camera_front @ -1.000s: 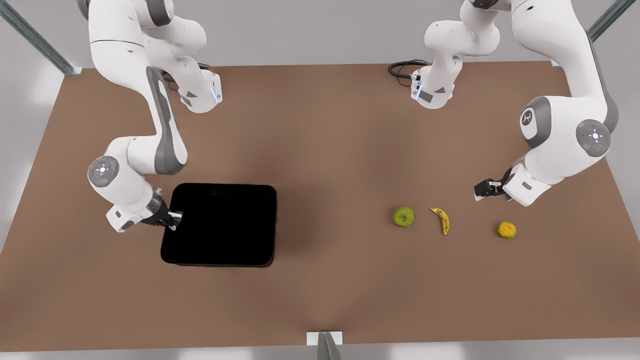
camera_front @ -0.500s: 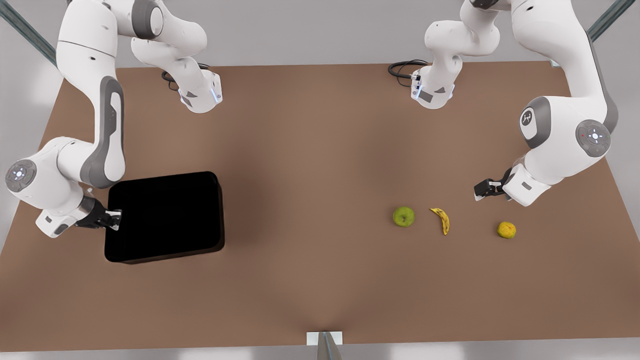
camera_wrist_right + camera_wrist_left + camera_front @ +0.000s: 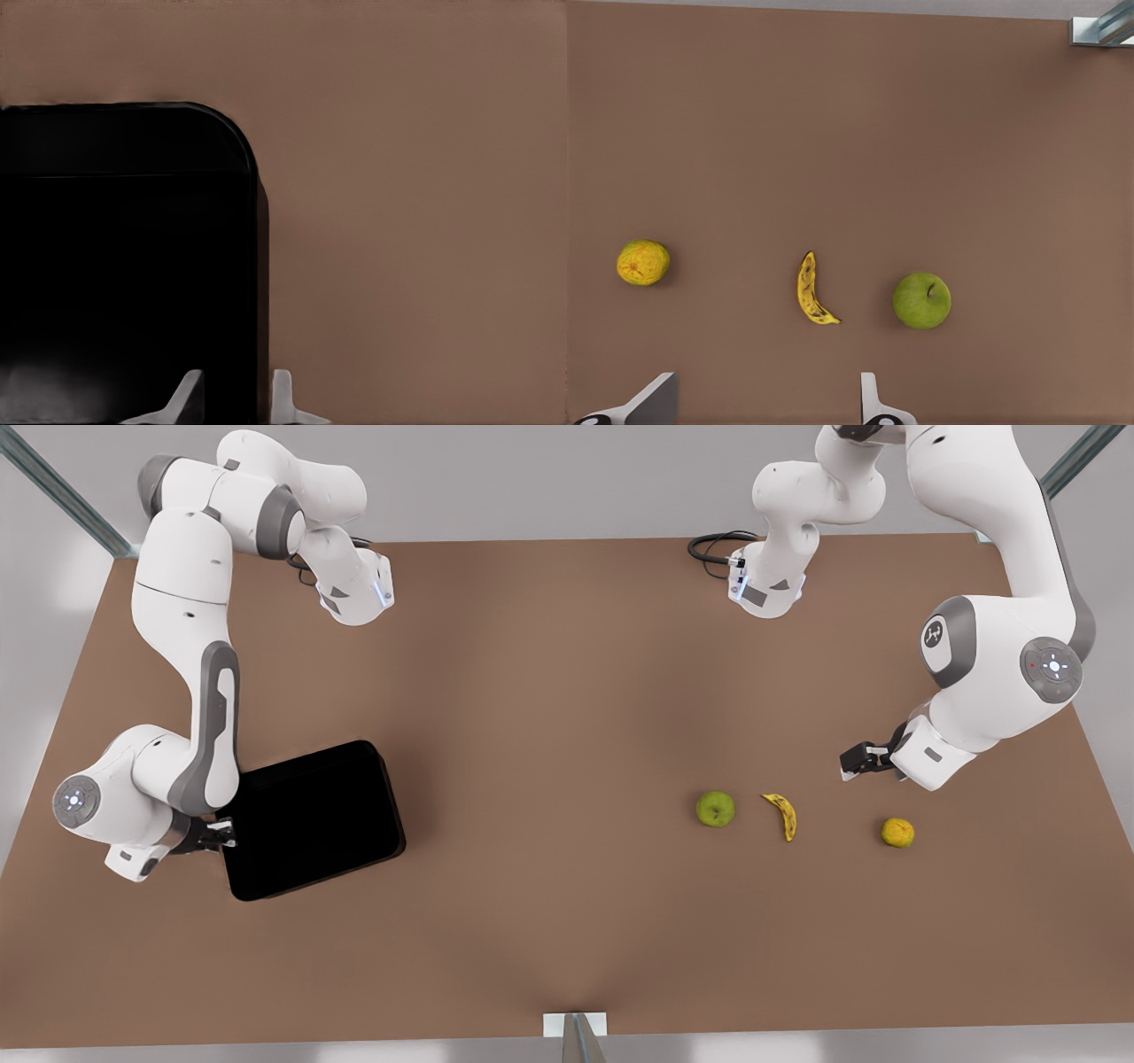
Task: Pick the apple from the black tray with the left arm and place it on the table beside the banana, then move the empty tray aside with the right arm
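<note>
You have the right gripper (image 3: pixel 215 838) clamped over the rim of the black tray (image 3: pixel 312 820) at the front view's left, one finger (image 3: pixel 188 394) inside the wall and one outside — a pinch that suits dragging a flat thing; the tray sits skewed on the table (image 3: pixel 567 921), empty. Your left gripper (image 3: pixel 858 760) waits above the fruit with fingers apart, holding nothing; the apple (image 3: pixel 715 809) rests just beside the banana (image 3: pixel 781 815) — that part looks done; an orange fruit (image 3: pixel 897 833) lies beyond.
</note>
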You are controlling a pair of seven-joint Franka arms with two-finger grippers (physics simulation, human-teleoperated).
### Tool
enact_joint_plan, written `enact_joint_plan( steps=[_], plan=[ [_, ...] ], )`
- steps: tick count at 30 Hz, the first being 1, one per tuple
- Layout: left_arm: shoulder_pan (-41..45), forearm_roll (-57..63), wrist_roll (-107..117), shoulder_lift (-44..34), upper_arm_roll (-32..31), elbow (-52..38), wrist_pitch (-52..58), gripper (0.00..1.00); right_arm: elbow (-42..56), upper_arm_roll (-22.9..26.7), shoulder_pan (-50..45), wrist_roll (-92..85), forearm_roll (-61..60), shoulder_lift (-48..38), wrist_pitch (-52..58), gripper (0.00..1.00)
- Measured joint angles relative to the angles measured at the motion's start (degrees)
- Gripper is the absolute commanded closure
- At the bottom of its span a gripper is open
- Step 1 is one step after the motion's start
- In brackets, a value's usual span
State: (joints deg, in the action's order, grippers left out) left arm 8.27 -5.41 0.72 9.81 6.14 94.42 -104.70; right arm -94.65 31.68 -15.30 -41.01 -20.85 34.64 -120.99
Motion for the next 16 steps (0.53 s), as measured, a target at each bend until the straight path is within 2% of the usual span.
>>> enact_joint_plan(
  steps=[4,7,9,12,16],
  plan=[
    [0.0,0.0,0.0,0.0,0.0,0.0,0.0,0.0,2.39,-1.92,0.64,-0.52,-0.23,-3.67,0.59,0.0],
    [0.0,0.0,0.0,0.0,0.0,0.0,0.0,0.0,11.61,-14.65,10.32,0.12,1.86,-6.9,7.0,0.0],
    [0.0,0.0,0.0,0.0,0.0,0.0,0.0,0.0,16.04,-20.15,11.6,1.47,7.17,-8.83,11.09,0.0],
    [0.0,0.01,0.0,0.0,0.0,-0.08,0.0,0.0,20.08,-22.15,10.07,4.16,12.74,-9.44,15.12,0.0],
    [0.2,2.41,0.01,0.43,-0.05,-1.27,-0.07,0.0,23.66,-24.05,7.61,9.33,15.54,-6.12,15.47,0.0]
  ],
)
